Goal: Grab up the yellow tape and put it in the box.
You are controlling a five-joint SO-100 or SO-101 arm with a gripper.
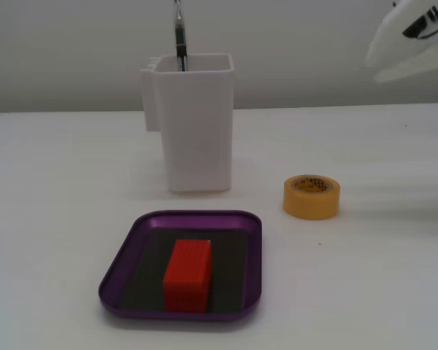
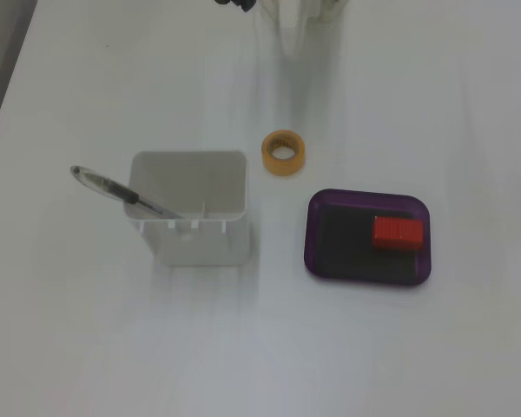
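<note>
The yellow tape (image 1: 311, 196) is a small ring-shaped roll lying flat on the white table, to the right of the white container and apart from the box; it also shows in the other fixed view (image 2: 283, 152). The box (image 1: 128, 255) is a shallow purple tray with a dark floor, holding a red block (image 1: 187, 274); it also shows from above (image 2: 317, 234). My white gripper (image 1: 376, 62) is blurred at the top right, above and away from the tape. From above it (image 2: 295, 48) enters at the top edge, beyond the tape. Whether its jaws are open does not show.
A tall white rectangular container (image 1: 197, 131) with a pen (image 1: 179, 36) stands behind the box, left of the tape. From above the container (image 2: 191, 208) sits left of the box, with the pen (image 2: 122, 193) leaning out to the left.
</note>
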